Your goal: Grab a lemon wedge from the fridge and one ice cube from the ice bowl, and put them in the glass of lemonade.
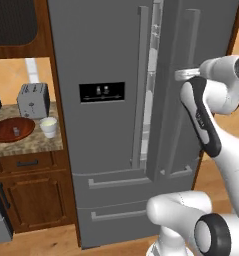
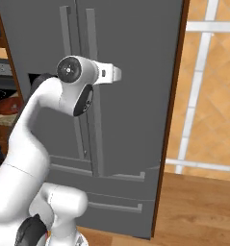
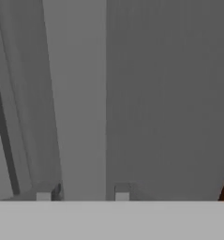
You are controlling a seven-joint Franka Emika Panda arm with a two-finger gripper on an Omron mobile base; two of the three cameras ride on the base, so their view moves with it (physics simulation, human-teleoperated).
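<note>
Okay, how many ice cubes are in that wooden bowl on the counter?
1. One ice cube sits near the middle of the ice bowl, on the counter left of the fridge. The bowl's left edge is cut off, so more may be hidden.

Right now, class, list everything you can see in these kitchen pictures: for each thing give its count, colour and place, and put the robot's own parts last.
fridge: one, grey steel, centre, right door slightly ajar
fridge handles: two long vertical grey bars, on the doors
dispenser panel: one, black, on the left door
ice bowl: one, reddish-brown, on the counter left of the fridge
ice cube: one, pale grey, in the bowl
glass of lemonade: one, whitish, right of the bowl
toaster: one, grey, behind the bowl
counter: one, speckled, over brown cabinets
robot arm: one, white with dark joints
claw: one, fingers either side of the right door's handle
</note>
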